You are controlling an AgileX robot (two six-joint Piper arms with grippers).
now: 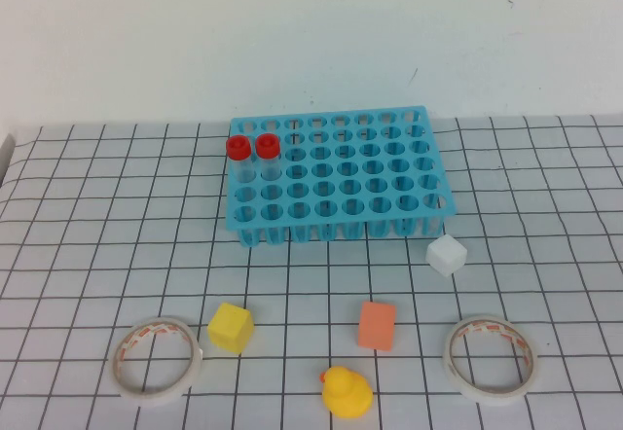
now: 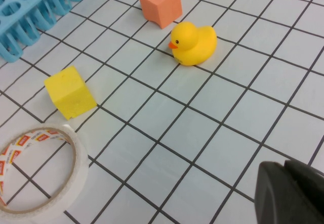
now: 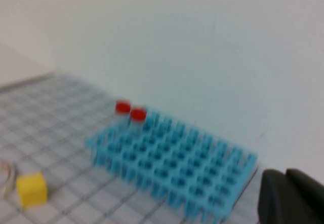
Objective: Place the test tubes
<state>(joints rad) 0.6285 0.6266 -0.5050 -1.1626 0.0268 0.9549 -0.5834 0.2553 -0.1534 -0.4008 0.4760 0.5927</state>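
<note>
A blue test tube rack (image 1: 336, 237) stands at the middle back of the table. Two clear test tubes with red caps (image 1: 239, 161) (image 1: 268, 158) stand upright side by side in its left holes. The right wrist view shows the rack (image 3: 172, 163) and both tubes (image 3: 122, 110) (image 3: 137, 116) from a distance. Neither arm appears in the high view. My left gripper (image 2: 283, 169) is shut and empty above the grid mat near the front. My right gripper (image 3: 283, 176) is shut and empty, off to the rack's side.
In front of the rack lie a white cube (image 1: 446, 254), a yellow cube (image 1: 231, 327), an orange block (image 1: 377, 325) and a yellow rubber duck (image 1: 347, 391). Tape rolls lie at front left (image 1: 119, 372) and front right (image 1: 487, 393).
</note>
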